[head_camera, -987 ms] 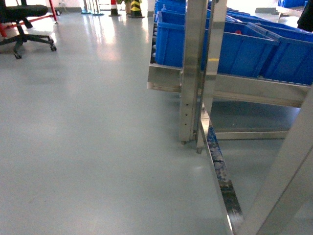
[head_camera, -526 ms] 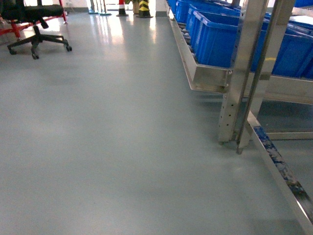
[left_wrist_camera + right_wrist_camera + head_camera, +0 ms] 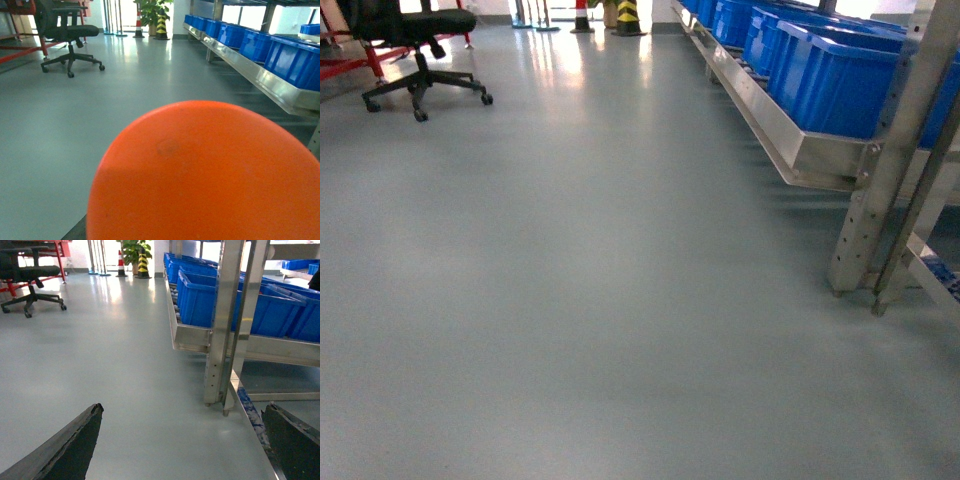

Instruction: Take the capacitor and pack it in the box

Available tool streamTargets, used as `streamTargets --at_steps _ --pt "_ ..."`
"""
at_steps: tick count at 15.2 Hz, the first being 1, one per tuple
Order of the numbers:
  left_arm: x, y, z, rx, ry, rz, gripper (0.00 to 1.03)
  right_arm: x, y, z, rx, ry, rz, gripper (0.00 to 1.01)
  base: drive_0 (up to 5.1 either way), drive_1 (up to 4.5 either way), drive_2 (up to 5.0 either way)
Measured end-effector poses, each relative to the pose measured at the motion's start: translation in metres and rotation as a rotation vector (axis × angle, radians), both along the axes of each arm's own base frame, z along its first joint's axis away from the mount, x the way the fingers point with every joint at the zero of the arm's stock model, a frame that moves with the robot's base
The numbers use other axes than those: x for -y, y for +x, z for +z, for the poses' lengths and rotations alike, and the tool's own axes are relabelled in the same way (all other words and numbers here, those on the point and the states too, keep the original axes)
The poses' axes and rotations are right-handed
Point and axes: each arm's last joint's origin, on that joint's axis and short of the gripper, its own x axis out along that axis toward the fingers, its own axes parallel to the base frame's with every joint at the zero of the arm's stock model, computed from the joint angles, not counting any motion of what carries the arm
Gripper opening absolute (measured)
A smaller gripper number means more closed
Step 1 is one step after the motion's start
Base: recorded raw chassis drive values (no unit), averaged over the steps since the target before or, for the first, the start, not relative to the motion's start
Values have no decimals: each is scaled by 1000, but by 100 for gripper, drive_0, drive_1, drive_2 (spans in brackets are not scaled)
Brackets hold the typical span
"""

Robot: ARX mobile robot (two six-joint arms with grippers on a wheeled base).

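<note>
Where the grey floor (image 3: 600, 300) stretches bare, an office chair (image 3: 415, 45) stands left, blue bins (image 3: 820, 60) on a steel rack (image 3: 880, 190) right.
An orange dome (image 3: 210, 175) hides the left pincer, most likely holding it; right pincer (image 3: 185, 440) spread; box unseen.

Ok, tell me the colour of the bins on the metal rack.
Blue bins, clearest in the right wrist view.
</note>
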Motion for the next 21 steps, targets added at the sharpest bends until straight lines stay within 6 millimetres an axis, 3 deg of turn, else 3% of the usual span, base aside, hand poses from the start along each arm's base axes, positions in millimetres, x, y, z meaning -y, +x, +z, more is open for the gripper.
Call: streamTargets --at_steps 21 --pt "0 0 0 -4 0 0 44 0 0 0 2 0 0 98 -498 248 248"
